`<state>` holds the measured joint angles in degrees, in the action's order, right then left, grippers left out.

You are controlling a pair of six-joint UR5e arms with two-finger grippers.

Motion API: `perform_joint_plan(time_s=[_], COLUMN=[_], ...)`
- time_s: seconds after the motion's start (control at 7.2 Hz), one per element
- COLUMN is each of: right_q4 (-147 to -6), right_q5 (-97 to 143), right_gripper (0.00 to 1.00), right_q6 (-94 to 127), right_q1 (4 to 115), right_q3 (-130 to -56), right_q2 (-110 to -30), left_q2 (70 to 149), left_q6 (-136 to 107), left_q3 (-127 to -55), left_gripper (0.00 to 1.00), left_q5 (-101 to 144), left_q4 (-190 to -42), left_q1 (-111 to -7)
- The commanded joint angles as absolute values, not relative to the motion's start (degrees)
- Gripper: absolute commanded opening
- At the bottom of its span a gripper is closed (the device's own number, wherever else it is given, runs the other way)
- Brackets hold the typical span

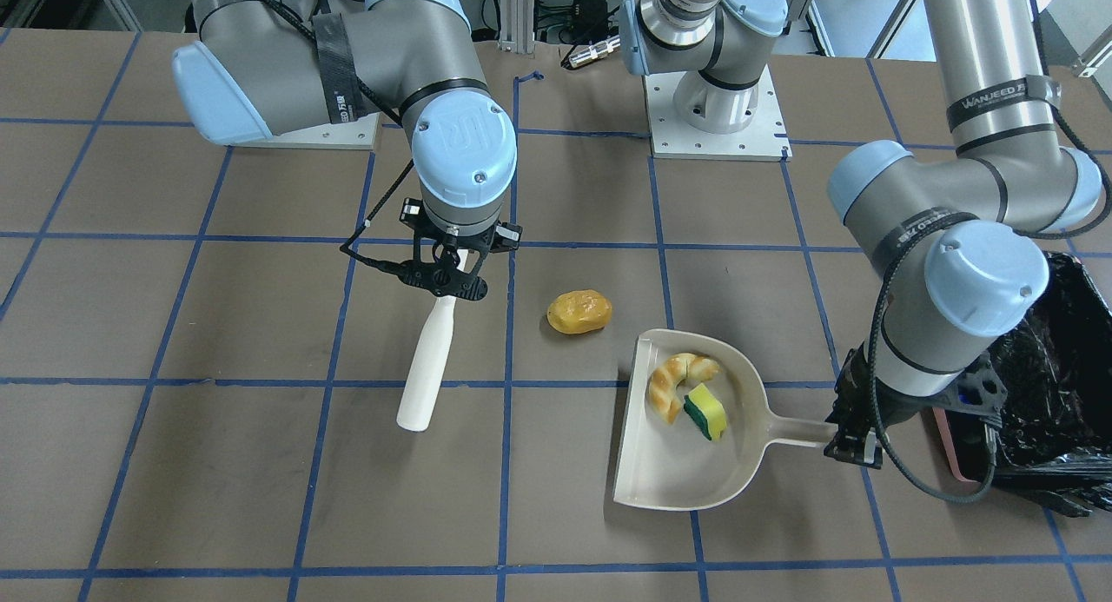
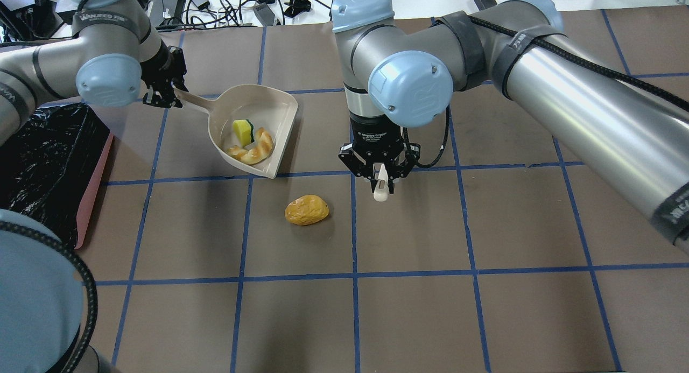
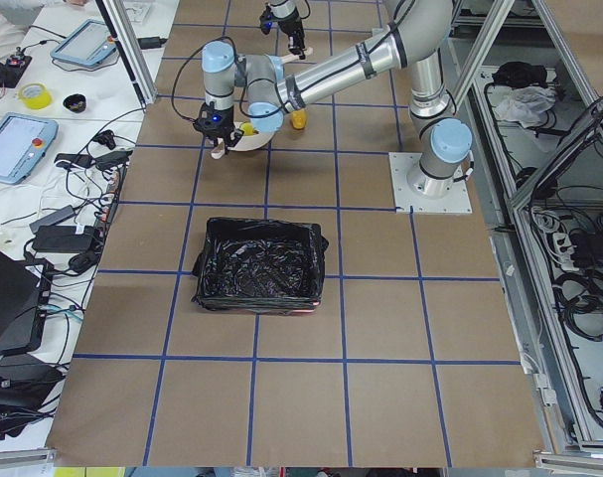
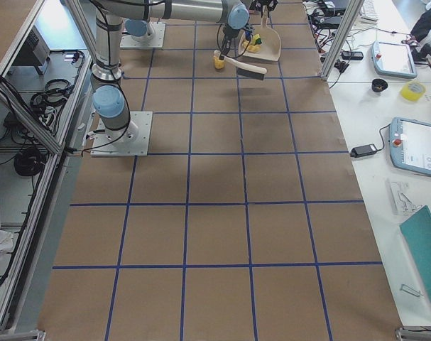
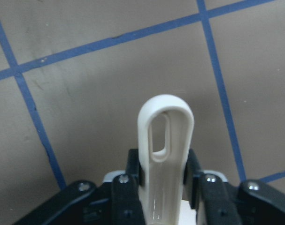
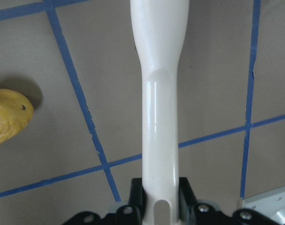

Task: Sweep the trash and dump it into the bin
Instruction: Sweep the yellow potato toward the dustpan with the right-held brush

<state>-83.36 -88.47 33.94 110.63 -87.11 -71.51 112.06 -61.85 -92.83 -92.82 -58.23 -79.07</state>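
Golden-brown potato-like lump (image 1: pixel 579 312): rounded and glossy, with a dimpled skin. It lies alone on the brown tabletop (image 1: pixel 261 463), near a corner of the open mouth of the beige plastic dustpan (image 1: pixel 669 476) and apart from it.
Curved tan croissant-like bread piece (image 1: pixel 665 392): ridged and crescent-shaped. It lies flat inside the dustpan, its inner curve turned toward the sponge.
Yellow sponge wedge with a green side (image 1: pixel 707 408): it sits inside the dustpan, on the handle side of the bread piece, against it or just beside it.
Rectangular pink-sided bin (image 2: pixel 96 182): lined with a crinkled glossy black plastic bag. It stands upright and open-topped on the table, near the dustpan's handle end.
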Motion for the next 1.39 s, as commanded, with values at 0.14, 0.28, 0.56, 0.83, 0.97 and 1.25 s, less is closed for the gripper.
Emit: perform_joint_plan(time_s=[0.14,0.28,0.56,0.83,0.97,1.25], right_q4=[-82.09,-83.22,-83.32,-83.50,-84.02,-86.20], right_q5=[-85.36,-84.21,-81.32,-81.04,-81.04,-81.04], right_gripper=[0.00,0.00,0.00,0.00,0.00,0.00], right_q6=[42.51,45.06,46.14,48.16,48.16,48.16], right_q1=[112.66,114.15,115.57,116.72,117.68,118.39], right_q3=[-92.37,-92.37,-92.81,-92.81,-92.81,-92.90], right_q2=[-75.15,-75.06,-74.62,-73.92,-73.83,-72.52], left_q2=[101.46,98.55,94.50,94.04,94.13,95.26], left_q6=[-54.85,-55.28,-55.63,-56.16,-59.47,-61.42], left_q3=[-106.31,-110.78,-121.23,-125.77,-125.77,-125.33], left_gripper=[0.00,0.00,0.00,0.00,0.00,0.00], left_q5=[-92.72,-92.81,-92.81,-92.90,-92.73,-92.55], left_q4=[-57.23,-55.91,-45.51,-37.54,-37.62,-37.36], left_q1=[-73.66,-73.57,-73.65,-73.56,-73.91,-74.18])
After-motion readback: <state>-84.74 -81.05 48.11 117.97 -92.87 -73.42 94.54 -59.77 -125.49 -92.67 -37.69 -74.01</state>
